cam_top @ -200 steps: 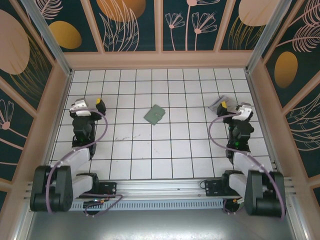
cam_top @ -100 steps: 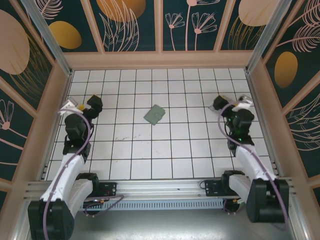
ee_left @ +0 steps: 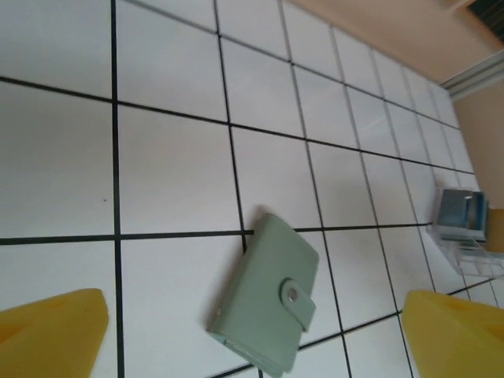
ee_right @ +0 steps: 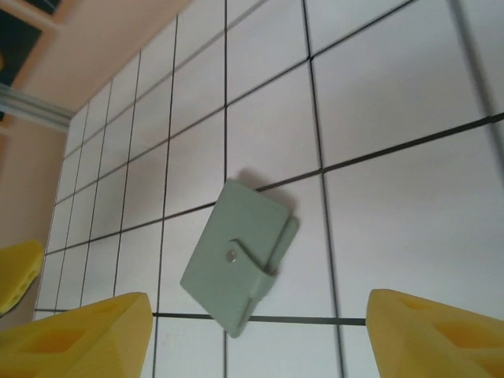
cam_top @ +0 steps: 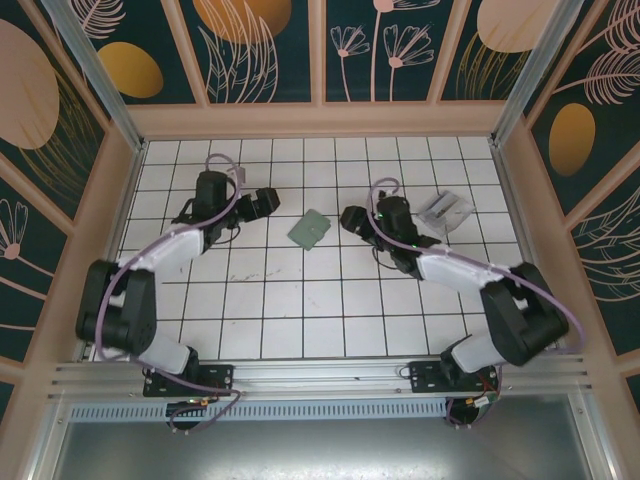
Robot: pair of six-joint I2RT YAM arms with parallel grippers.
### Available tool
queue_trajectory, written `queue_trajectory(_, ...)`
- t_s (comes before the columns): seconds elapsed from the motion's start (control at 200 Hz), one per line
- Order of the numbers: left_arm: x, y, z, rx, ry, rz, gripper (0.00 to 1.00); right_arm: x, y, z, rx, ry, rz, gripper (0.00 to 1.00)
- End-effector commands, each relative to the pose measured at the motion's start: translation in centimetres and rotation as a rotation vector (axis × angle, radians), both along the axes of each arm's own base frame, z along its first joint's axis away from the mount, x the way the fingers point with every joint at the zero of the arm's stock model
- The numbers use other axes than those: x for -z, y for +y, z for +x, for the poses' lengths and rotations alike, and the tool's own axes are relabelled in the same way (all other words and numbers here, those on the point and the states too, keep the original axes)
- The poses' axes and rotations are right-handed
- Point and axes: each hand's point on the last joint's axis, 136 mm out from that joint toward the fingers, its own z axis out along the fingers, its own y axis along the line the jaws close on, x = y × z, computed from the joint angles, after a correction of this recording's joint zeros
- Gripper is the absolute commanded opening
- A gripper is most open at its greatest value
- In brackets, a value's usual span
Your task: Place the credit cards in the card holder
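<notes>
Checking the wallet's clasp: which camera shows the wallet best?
The right wrist view: the closed wallet sits whole and large, snap plain. The left wrist view shows it near the bottom edge; the top view shows it small.

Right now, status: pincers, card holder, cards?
Both open, empty: left pincer, right pincer, flanking card holder. Holder flat on tiled table, flap snapped shut. Credit cards beyond right pincer, untouched. Nothing in the way.
</notes>
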Motion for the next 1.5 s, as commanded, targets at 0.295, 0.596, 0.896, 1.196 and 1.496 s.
queue_trajectory(0.295, 9.8, -4.5, -0.7, 0.241, 0.271, 0.058, 0.53, 5.1, 4.1, 0.2, -0.008, 0.294, 0.129, 0.65)
queue_trajectory(0.596, 10.9, -6.6, -3.2, 0.333, 0.329, -0.042, 0.42, 7.8, 5.9, -0.1, -0.069, 0.363, 0.122, 0.59)
queue_trajectory(0.896, 10.6, -8.1, -3.9, 0.42, 0.352, -0.117, 0.41, 9.8, 7.0, 1.3, -0.065, 0.382, 0.102, 0.54)
queue_trajectory(1.196, 13.0, -8.0, -3.5, 0.361, 0.407, -0.138, 0.32, 10.4, 8.5, 1.8, -0.129, 0.39, 0.117, 0.43)
queue_trajectory(1.496, 10.6, -9.1, -3.9, 0.381, 0.358, -0.263, 0.16, 9.2, 10.1, 1.5, -0.227, 0.327, 0.188, 0.32)
